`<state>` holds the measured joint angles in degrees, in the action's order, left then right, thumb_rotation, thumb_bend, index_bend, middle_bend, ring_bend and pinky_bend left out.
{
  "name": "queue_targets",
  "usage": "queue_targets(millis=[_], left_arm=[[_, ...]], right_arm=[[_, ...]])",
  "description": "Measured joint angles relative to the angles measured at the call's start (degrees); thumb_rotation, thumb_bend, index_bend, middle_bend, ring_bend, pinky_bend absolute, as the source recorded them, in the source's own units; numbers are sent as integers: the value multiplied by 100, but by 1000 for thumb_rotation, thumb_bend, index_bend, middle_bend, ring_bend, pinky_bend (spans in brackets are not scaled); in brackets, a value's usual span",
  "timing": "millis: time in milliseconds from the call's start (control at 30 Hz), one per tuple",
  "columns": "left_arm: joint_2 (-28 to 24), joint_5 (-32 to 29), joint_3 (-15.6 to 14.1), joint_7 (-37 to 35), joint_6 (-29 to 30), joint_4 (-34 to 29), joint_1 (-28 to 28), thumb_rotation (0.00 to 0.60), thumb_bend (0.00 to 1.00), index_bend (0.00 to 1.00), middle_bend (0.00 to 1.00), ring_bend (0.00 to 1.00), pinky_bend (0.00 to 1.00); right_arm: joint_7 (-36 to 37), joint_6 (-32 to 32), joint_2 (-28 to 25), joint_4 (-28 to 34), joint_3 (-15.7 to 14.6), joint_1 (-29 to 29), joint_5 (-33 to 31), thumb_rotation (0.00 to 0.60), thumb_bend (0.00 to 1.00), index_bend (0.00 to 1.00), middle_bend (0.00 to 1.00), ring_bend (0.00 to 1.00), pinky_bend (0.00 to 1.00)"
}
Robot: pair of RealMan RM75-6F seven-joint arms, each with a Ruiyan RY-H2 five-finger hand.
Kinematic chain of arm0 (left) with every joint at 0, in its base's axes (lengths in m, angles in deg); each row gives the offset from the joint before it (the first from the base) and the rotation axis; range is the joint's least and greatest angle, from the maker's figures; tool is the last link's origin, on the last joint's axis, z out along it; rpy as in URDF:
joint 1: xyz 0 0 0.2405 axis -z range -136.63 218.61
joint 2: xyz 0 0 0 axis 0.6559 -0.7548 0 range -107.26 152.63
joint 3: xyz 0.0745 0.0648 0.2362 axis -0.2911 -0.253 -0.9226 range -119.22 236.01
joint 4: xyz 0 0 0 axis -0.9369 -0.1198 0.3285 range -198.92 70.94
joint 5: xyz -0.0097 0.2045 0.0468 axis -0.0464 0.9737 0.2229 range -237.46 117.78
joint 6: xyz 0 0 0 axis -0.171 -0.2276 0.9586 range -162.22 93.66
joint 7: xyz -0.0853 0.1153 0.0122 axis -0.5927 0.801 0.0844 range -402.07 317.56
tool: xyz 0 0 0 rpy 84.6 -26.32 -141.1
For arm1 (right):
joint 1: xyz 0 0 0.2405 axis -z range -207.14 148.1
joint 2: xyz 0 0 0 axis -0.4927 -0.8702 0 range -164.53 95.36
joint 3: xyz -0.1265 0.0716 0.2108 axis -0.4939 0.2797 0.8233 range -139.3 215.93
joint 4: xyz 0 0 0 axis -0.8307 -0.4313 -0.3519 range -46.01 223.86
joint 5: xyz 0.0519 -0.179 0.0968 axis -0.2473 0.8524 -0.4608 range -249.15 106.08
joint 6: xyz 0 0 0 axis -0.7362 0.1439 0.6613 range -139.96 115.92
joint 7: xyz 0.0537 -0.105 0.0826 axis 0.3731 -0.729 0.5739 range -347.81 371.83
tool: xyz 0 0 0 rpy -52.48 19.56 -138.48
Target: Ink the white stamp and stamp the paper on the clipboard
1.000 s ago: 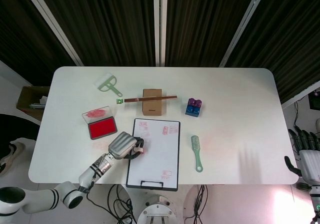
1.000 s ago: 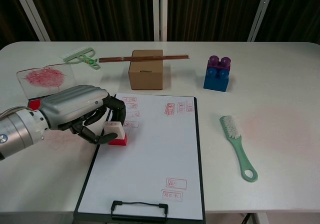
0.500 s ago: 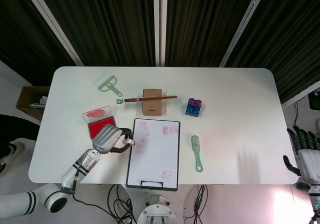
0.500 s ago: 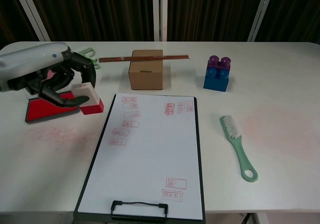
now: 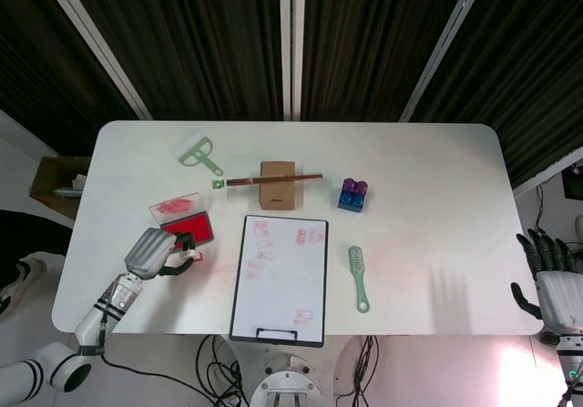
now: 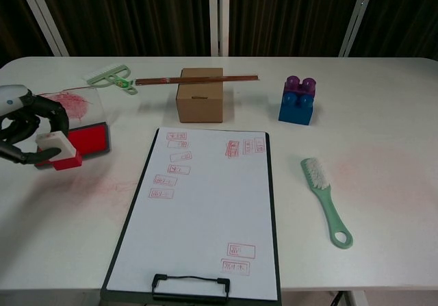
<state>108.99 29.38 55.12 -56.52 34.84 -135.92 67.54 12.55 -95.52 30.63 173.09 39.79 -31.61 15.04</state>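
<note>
We hold the white stamp [image 6: 57, 149] in our left hand [image 5: 155, 250], fingers clamped around its white body with the red base showing below. It now hangs just in front of the red ink pad [image 6: 85, 139], on the left part of the bench [image 5: 437, 198]. A second ago this same stamp was pressed down on the left side of the paper [image 6: 205, 217]; half a second ago it was already lifted and level with the pad. So we have carried it off the clipboard [image 6: 191, 289] and back toward the ink. We judge that another print has just been made and that re-inking comes next.

The paper bears a column of red marks down its upper left, a few more at the upper right, and two near the clip at the bottom. The lowest marks of the left column were covered by our hand before and are plain now.

The ink pad lies open. Its clear lid [image 6: 65, 104], smeared red, rests behind it.

Our right hand [image 5: 554, 284] stays at the far right, off the bench, fingers apart and holding nothing.

Further out lie a cardboard box [image 6: 200, 94] with a brown stick [image 6: 197, 80] across its top, blue and purple blocks [image 6: 297, 100], a green brush [image 6: 326, 199] and a green scraper [image 6: 113, 78].
</note>
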Motion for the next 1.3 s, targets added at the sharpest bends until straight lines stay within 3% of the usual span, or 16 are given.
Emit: queue_targets(millis=[533, 1300], left_arm=[[557, 239, -140, -527, 288, 1105, -297, 600, 472, 769, 793, 808, 863], [711, 362, -181, -434, 273, 1505, -359, 600, 410, 701, 730, 770, 859]], right_arm=[[-96, -45, -71, 137, 6, 26, -29, 600, 295, 0, 0, 0, 0], [-80, -126, -49, 116, -16, 53, 43, 600, 296, 0, 0, 0, 0]])
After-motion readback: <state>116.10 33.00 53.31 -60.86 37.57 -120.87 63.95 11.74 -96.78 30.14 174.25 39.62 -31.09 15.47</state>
